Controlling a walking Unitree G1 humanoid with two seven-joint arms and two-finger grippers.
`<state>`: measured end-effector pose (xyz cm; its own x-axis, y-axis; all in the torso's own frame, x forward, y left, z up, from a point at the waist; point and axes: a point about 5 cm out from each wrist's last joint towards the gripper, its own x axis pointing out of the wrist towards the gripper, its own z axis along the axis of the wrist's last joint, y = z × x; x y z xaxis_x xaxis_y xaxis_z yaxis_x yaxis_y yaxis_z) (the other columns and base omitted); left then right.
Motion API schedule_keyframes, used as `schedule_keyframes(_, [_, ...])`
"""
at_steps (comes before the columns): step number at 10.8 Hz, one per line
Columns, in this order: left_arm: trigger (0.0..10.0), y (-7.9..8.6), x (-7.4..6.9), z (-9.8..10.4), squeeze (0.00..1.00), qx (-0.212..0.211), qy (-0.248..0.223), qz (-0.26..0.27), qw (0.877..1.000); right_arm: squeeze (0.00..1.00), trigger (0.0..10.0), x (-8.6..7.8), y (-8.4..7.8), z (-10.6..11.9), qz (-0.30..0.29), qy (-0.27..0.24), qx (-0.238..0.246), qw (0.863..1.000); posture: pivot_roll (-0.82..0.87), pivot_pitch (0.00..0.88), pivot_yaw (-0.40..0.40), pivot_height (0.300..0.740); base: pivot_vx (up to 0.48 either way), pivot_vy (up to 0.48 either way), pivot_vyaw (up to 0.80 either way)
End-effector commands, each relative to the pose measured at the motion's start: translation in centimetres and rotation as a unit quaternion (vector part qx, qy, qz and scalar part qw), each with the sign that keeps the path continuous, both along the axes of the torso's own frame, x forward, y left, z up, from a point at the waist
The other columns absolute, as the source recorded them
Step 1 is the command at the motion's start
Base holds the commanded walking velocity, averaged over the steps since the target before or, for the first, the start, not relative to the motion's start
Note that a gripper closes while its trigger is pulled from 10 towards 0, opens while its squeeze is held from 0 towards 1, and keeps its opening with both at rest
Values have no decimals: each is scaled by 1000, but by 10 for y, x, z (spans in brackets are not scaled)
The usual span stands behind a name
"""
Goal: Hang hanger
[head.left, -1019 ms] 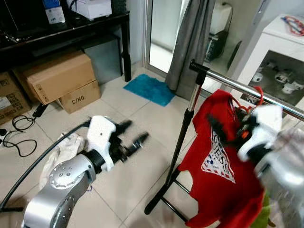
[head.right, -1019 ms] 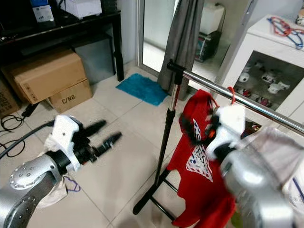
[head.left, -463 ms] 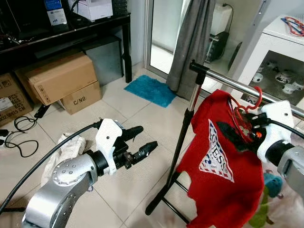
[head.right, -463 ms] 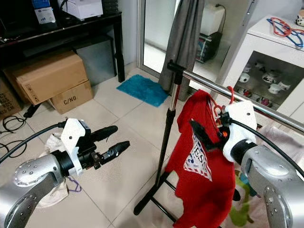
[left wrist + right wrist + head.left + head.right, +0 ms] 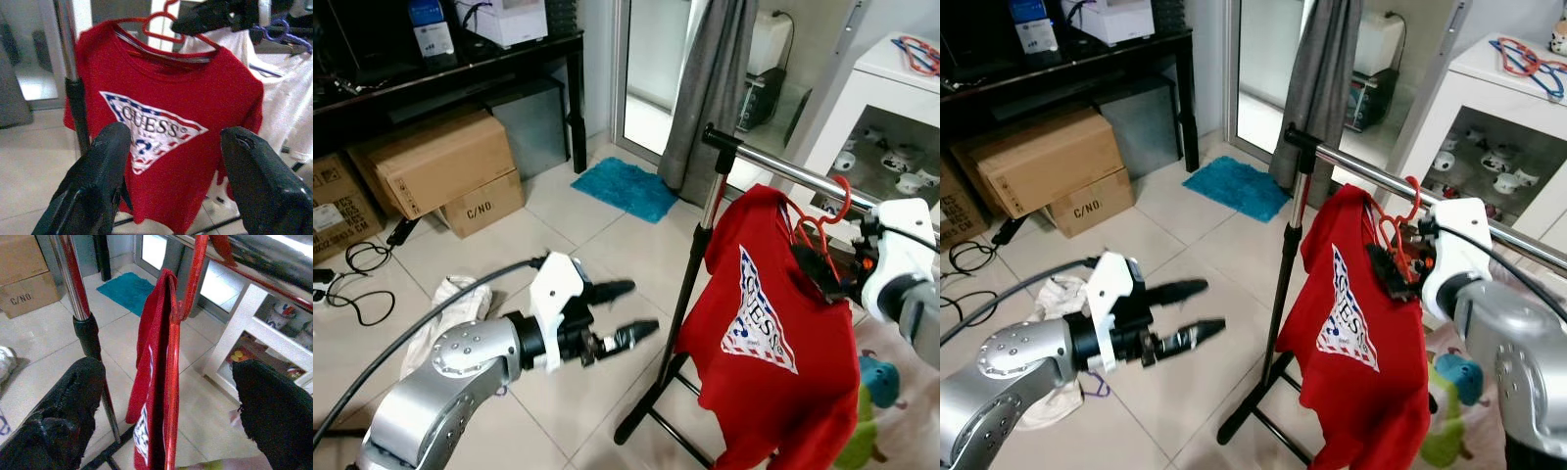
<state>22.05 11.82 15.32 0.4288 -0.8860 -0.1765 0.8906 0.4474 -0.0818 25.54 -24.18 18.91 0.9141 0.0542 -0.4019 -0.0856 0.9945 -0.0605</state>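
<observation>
A red hanger (image 5: 1398, 220) carries a red T-shirt (image 5: 764, 323) with a triangle logo. Its hook sits over the silver rail (image 5: 773, 166) of a clothes rack. My right gripper (image 5: 822, 272) is just right of the shirt's collar, open. In the right wrist view the hanger (image 5: 188, 289) runs down between the two spread fingers (image 5: 63, 401) without touching them. My left gripper (image 5: 628, 309) is held out low over the floor, left of the rack's pole (image 5: 690, 284), open and pointing at the shirt (image 5: 166, 98).
Cardboard boxes (image 5: 435, 162) sit under a black table at the left, with cables and a white cloth (image 5: 445, 313) on the tiles. A blue mat (image 5: 625, 186) and grey curtain (image 5: 705, 78) are behind the rack. White garments (image 5: 288, 98) hang further along the rail, before a white cabinet (image 5: 891, 108).
The right gripper has drawn back to the right, away from the shirt front, and the shirt now hangs straighter from the rail. The left gripper has moved right, toward the rack.
</observation>
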Motion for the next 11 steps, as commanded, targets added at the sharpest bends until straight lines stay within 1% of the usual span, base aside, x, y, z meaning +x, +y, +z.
schedule_keyframes(1, [10000, 0, 2, 2, 0, 6, -1, -17, 1000, 0, 3333, 6, 0, 1, -5, 0, 12, 1000, 76, 0, -16, 740, 0, 0, 0])
schedule_keyframes(2, [10000, -1, 2, 2, 0, 8, 0, -26, 1000, 0, 0, 12, -1, 1, -4, 2, 15, 1000, 77, 0, -17, 740, 0, 0, 0])
schedule_keyframes(4, [10000, -2, 1, 2, 0, 9, 2, -41, 999, 0, 0, 19, -10, -1, -10, 19, 18, 1000, 75, 0, -22, 740, 0, 0, 0])
schedule_keyframes(6, [10000, -2, 0, 2, 0, 11, 4, -48, 999, 0, 0, 24, -14, -4, -6, 39, 21, 999, 71, 0, -29, 740, 0, 0, 0])
schedule_keyframes(8, [10000, -3, -3, 1, 0, 10, 8, -55, 998, 0, 0, 30, -18, -7, -6, 55, 22, 998, 70, 0, -31, 740, 0, 0, 0])
schedule_keyframes(11, [10000, -3, -3, 2, 0, 13, 8, -63, 998, 0, 0, 34, -17, -9, 5, 65, 23, 998, 74, 0, -30, 740, 0, 0, 0])
